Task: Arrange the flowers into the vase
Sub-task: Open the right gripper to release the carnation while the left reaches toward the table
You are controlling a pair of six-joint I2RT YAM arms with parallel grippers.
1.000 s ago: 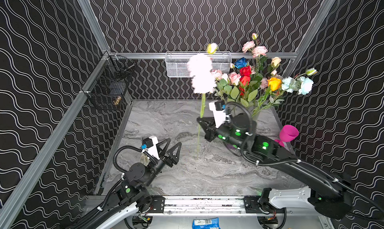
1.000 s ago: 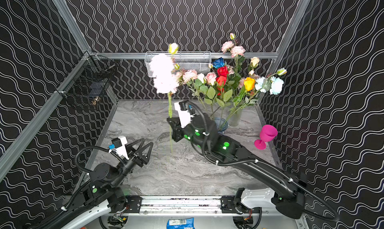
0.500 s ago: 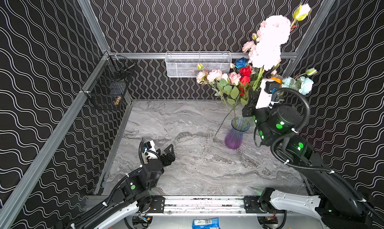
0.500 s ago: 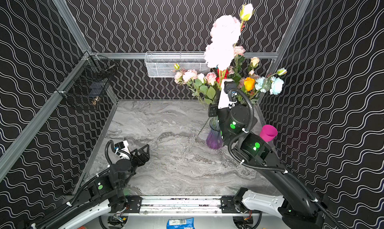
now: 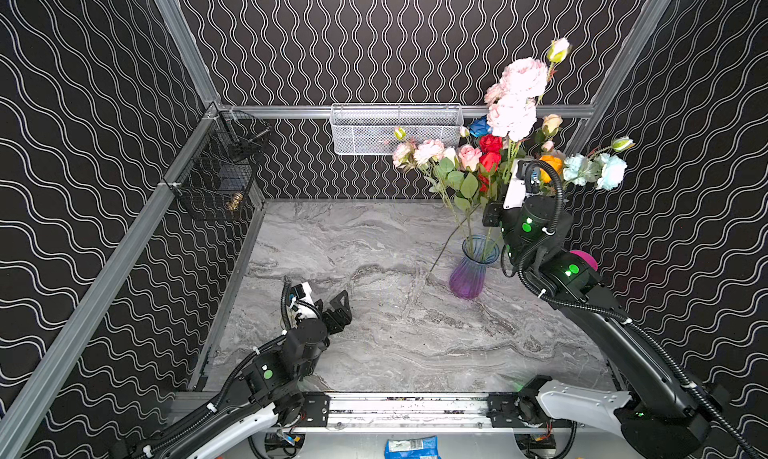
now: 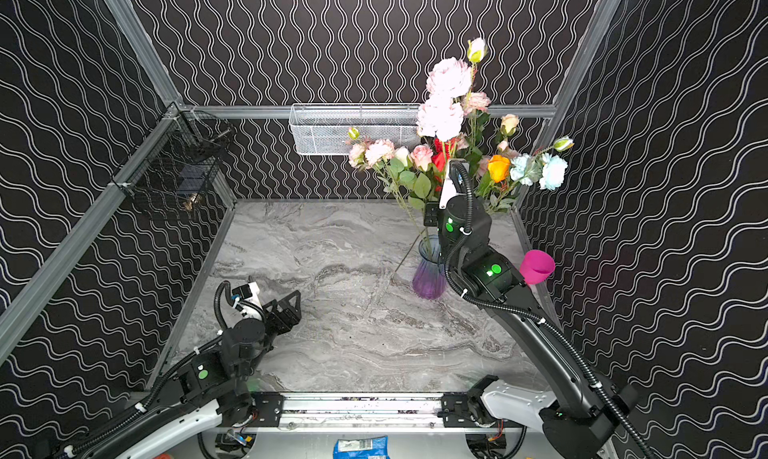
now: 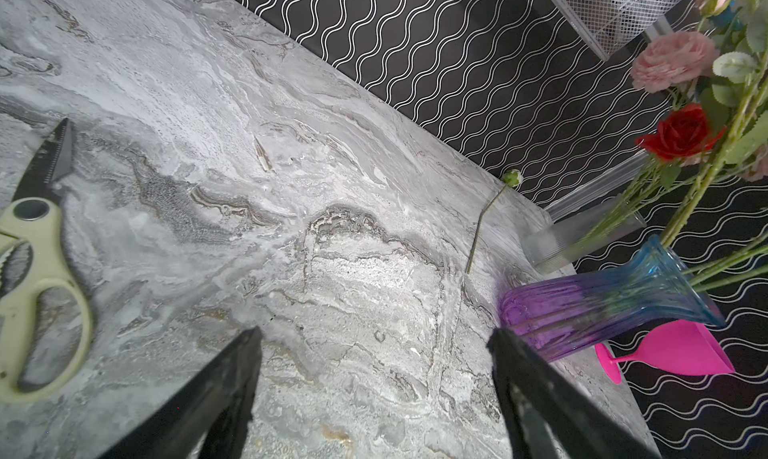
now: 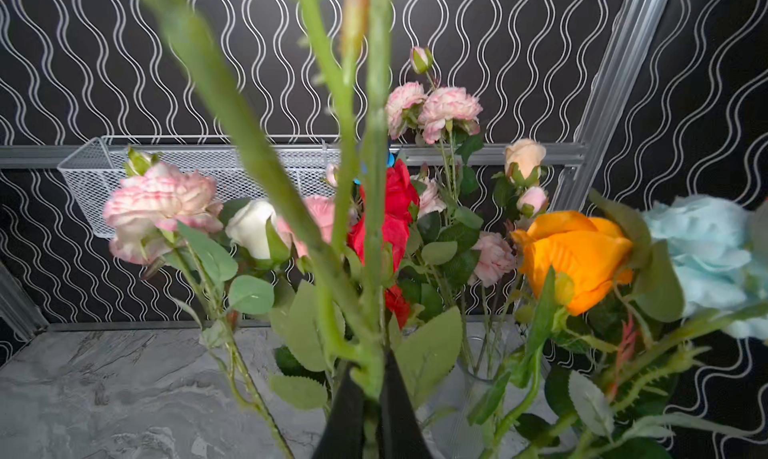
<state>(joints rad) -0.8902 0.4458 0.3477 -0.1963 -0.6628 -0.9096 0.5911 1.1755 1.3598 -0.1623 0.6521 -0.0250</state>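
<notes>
Near vase (image 5: 468, 272), right gripper (image 8: 370, 376) clamps pink spray (image 5: 517, 99)

Top views: both high over front rail (image 5: 395, 407), looking down and in toward back wall (image 5: 374, 41); far enough for whole cell, vase (image 5: 471, 270) included. Near-identical pair, slight sideways offset. Left wrist cam: low over marble table (image 7: 291, 166), well left of vase and nearer rail, facing vase; view rolled. Right wrist cam: above vase, close-up among flowers (image 8: 573, 253), facing back wall; nearest stems blurred at lens. All four share flowers, mesh basket (image 6: 353, 128), back wall.
</notes>
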